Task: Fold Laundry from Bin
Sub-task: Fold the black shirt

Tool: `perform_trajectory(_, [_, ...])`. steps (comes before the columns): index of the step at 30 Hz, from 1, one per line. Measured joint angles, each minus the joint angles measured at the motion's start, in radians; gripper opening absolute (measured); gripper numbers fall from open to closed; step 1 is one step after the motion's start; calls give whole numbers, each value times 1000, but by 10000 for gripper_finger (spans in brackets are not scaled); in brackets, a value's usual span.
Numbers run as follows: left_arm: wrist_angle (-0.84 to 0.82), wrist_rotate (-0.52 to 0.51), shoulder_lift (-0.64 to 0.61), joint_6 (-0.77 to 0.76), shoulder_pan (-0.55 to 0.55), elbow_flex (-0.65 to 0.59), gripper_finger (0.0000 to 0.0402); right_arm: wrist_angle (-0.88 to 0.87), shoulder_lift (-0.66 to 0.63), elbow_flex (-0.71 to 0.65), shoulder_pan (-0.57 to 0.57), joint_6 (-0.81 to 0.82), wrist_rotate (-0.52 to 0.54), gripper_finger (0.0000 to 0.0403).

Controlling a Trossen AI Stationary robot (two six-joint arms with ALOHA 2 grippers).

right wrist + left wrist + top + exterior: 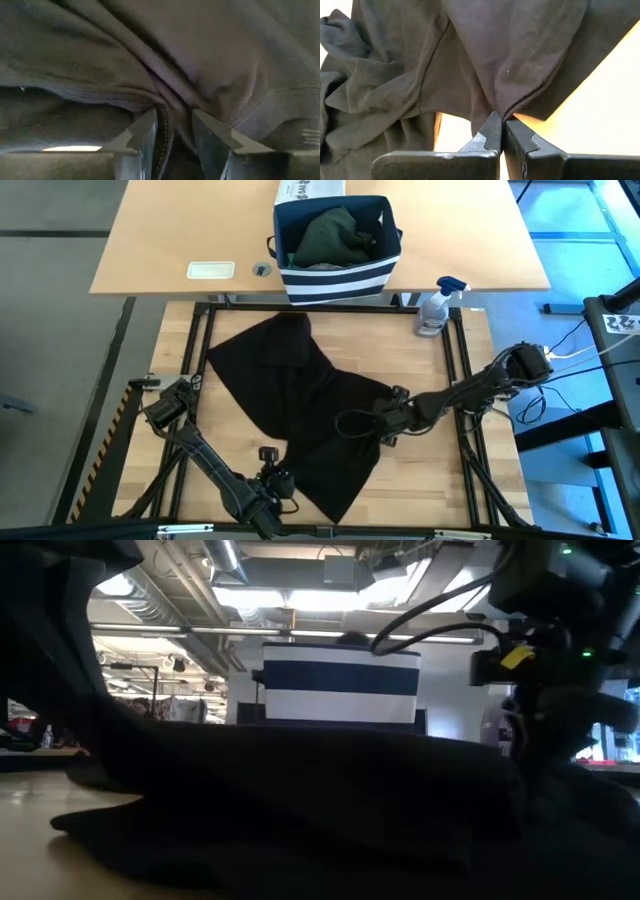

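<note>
A black garment (300, 405) of the laundry lies spread across the wooden table, running from the far left toward the near middle. My left gripper (280, 482) is at its near end and is shut on it (500, 125). My right gripper (347, 423) is at its right side, part open around bunched cloth (174, 125). The bin (385, 265), navy with white stripes, stands on the far table and holds a dark green garment (330, 238). In the low view the black cloth (300, 800) fills the foreground, in front of the bin (340, 680). My left gripper pinches a hemmed edge of the black garment (512, 107) between its two fingertips. It comes slanting down from the near side. The cloth fans away from the pinch in creases, and most of it rests on the table. My right gripper has a bunch of several layers (165, 112) between its fingers, with a thick seam running down between them. It points steeply down from the table's right side. Folds radiate from the parted fingers, and the garment spreads out on the table around it.
A spray bottle (437, 308) stands at the far right of the work table. A white printed box (310, 190) sits behind the bin, and a small white tray (211, 270) lies to its left. Black frame rails (465, 380) border the table. Bare wood (430, 470) lies to the near right.
</note>
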Motion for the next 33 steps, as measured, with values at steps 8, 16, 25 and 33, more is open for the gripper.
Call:
perform_trajectory(8, [12, -3, 0, 1, 5, 0, 0, 161, -131, -44, 71, 41, -65, 126])
perform_trajectory(16, [11, -2, 0, 1, 5, 0, 0, 273, -142, 54, 268, -6, 129, 127])
perform_trajectory(25, [11, 2, 0, 1, 5, 0, 0, 534, 28, 141, 380, -147, 205, 127])
perform_trajectory(33, [14, 12, 0, 0, 5, 0, 0, 417, 321, 444, 406, -345, 210, 127])
